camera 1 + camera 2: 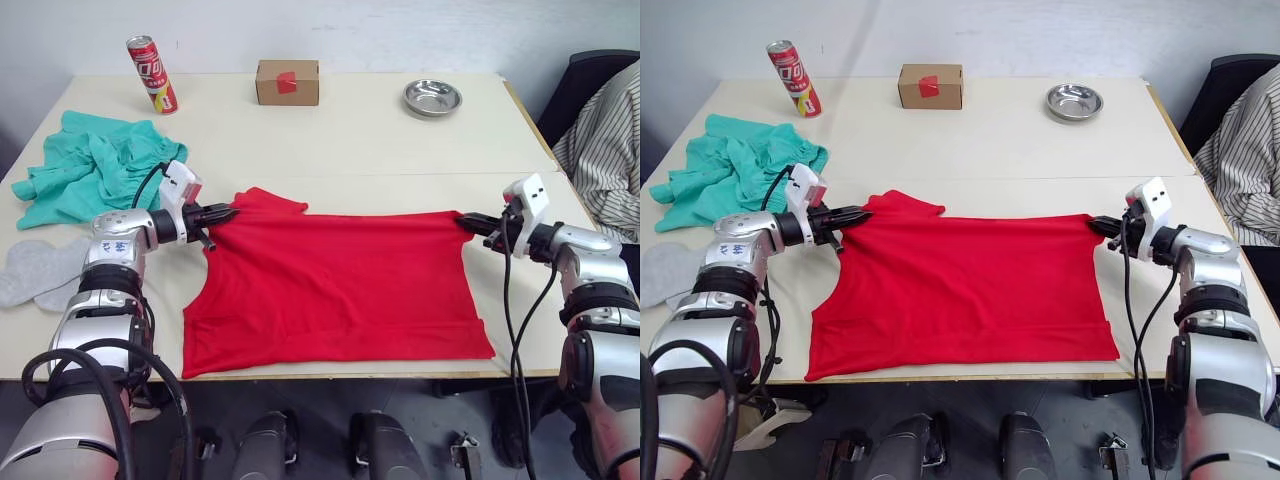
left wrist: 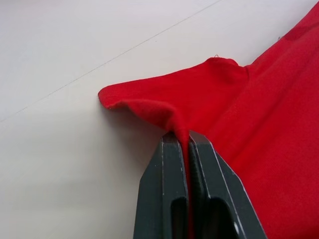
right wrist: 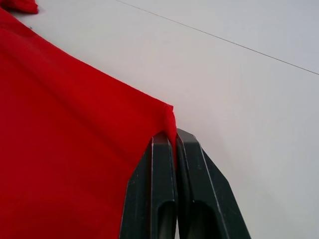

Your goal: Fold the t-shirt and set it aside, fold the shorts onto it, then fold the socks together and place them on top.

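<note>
The red t-shirt point(image 1: 335, 285) lies spread flat on the table, stretched between both grippers. My left gripper point(image 1: 228, 213) is shut on its left far edge near the sleeve; cloth is pinched between the fingers point(image 2: 172, 164). At the shirt's right far corner my right gripper point(image 1: 468, 222) is shut on the fabric, its fingers point(image 3: 162, 159) clamping the hem. The teal shorts point(image 1: 95, 165) lie crumpled at the far left of the table. Light grey socks point(image 1: 35, 272) rest at the left edge, beside my left arm.
A red can point(image 1: 152, 74), a cardboard box point(image 1: 287, 82) and a metal bowl point(image 1: 432, 98) stand along the table's far side. A person in a striped shirt point(image 1: 605, 140) sits at the right. The table's near edge point(image 1: 520, 372) runs just past the shirt.
</note>
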Robot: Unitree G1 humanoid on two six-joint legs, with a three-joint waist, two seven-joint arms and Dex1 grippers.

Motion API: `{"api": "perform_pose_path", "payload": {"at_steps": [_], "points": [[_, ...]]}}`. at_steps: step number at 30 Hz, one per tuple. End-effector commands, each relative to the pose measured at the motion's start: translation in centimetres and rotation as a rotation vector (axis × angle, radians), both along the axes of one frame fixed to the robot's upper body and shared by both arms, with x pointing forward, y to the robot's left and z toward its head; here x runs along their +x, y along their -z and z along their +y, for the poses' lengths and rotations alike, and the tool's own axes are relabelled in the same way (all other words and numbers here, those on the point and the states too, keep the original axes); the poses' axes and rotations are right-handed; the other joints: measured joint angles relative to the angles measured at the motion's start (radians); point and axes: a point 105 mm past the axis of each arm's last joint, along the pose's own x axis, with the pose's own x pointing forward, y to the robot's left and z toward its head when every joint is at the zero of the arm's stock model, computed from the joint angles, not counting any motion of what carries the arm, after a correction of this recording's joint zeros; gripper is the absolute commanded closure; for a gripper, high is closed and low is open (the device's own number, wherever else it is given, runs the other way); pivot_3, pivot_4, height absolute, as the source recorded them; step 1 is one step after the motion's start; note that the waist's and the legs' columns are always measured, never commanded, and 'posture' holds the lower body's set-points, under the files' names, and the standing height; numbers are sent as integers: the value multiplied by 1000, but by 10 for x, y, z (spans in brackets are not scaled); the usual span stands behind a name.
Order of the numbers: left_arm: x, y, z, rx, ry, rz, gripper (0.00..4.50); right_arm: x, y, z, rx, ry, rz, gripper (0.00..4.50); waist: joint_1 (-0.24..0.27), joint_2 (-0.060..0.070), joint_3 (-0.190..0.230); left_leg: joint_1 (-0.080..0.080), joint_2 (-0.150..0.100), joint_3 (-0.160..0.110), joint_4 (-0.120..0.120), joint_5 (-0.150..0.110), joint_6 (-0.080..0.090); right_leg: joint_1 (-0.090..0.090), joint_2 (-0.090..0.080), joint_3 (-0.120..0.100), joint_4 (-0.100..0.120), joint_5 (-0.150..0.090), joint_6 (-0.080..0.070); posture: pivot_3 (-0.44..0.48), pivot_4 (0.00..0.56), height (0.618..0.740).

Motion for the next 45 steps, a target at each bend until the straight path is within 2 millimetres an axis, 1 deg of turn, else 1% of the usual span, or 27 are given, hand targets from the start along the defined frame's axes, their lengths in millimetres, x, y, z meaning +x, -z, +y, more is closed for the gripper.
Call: {"api": "perform_pose_path", "payload": {"at_steps": [1,4,6,7,10,11,13,14,15,18,21,23,25,26,27,29,31,34,38,42,43,44,45], "points": [[-8,-4,13,46,-16,-61,4490,-14,-6,-9,12,-13,-54,4500,1,0,0,0,0,0,0,0,0,0,0,0,0,0,0,0,150,740],[-15,4,14,58,-9,-47,4490,-25,7,-7,-3,-27,-36,4500,1,0,0,0,0,0,1,0,1,0,-1,0,1,0,0,0,150,740],[-20,9,13,66,2,-37,4490,-33,22,-7,-27,-28,-14,4500,1,0,0,0,0,0,1,0,1,0,-1,0,1,0,0,0,150,740],[-22,10,12,68,4,-36,4490,-36,26,-6,-34,-26,-8,4500,2,0,0,0,0,0,1,0,1,0,-1,0,1,0,0,0,150,740],[-30,15,11,70,30,9,4490,-42,43,-9,-113,-1,8,4500,2,0,0,0,0,-1,1,-1,1,1,-2,0,1,0,0,0,150,740],[-34,17,12,79,44,27,4490,-43,45,-10,-130,8,5,4500,2,0,0,1,0,-1,1,-1,1,1,-2,0,1,0,0,0,150,740],[-39,17,14,79,55,72,4490,-48,44,-9,-87,-14,38,4500,2,0,0,1,0,-1,1,-1,1,1,-2,0,1,0,0,0,150,740],[-40,14,15,59,52,96,3990,-49,42,-10,-79,-15,35,4291,2,0,0,1,0,-1,1,-1,1,1,-2,0,1,0,0,0,150,740],[-41,11,16,38,52,128,3804,-53,41,-9,-68,-35,58,4066,2,0,0,1,0,-2,1,-1,1,2,-2,0,1,0,0,0,150,740],[-43,0,21,10,41,203,2866,-59,37,-13,-116,-59,63,3210,3,0,0,1,0,-2,1,-1,1,2,-2,1,0,0,0,0,150,740],[-40,-14,26,-32,14,265,1903,-58,21,-22,-121,-48,58,2141,6,0,0,1,0,-3,2,-1,2,3,-2,0,0,0,0,0,150,740],[-38,-19,27,-53,3,298,1286,-57,13,-26,-117,-47,64,1467,6,0,0,1,-1,-3,2,-2,2,3,-3,0,-1,0,0,0,150,740],[-27,-25,26,-85,-34,315,650,-53,3,-28,-120,-55,76,759,4,0,0,1,-2,-3,1,-2,3,3,-4,0,-4,0,0,0,150,740],[-21,-27,24,-102,-51,320,272,-50,-2,-28,-120,-57,81,725,4,0,0,2,-2,-3,1,-2,2,3,-3,-1,-4,0,0,0,150,740],[-17,-28,22,-113,-61,324,42,-48,-5,-28,-119,-58,84,725,3,0,0,2,-2,-3,1,-2,2,2,-3,-1,-4,0,0,0,150,740],[-5,-29,17,-128,-107,322,42,-43,-7,-27,-102,-61,115,725,3,0,0,1,-2,-2,1,-2,2,2,-3,-2,-3,0,0,0,150,740],[9,-28,7,-148,-166,313,42,-33,-6,-25,-92,-45,155,725,3,-1,0,1,-1,-2,2,-2,2,2,-3,-2,1,0,0,0,150,740],[22,-24,-5,-165,-210,304,42,-20,-4,-22,-92,-18,175,725,2,-1,1,1,-2,-1,2,-1,3,2,-3,-2,1,0,0,0,150,740],[30,-17,-20,-140,-230,292,42,-11,1,-14,-102,-18,207,725,2,-1,1,0,-2,0,2,-1,3,0,-3,-1,1,0,0,0,150,740],[34,-8,-31,-84,-229,282,42,-11,10,-6,-138,-61,264,725,2,-2,1,0,-2,1,2,-1,3,0,-3,-1,1,0,0,0,150,740],[35,-6,-33,-68,-236,274,0,-11,12,-4,-138,-76,276,1094,2,-2,1,0,-2,1,2,-1,3,0,-3,-1,1,0,0,0,150,740],[36,-4,-35,-59,-244,270,0,-12,12,-3,-132,-86,284,1261,2,-2,1,0,-2,1,3,-1,3,0,-3,-1,2,0,0,0,150,740],[37,-2,-35,-53,-249,268,0,-12,12,-2,-127,-92,289,1629,3,-1,1,0,-2,1,3,-1,3,0,-3,-1,2,0,0,0,150,740]]}}
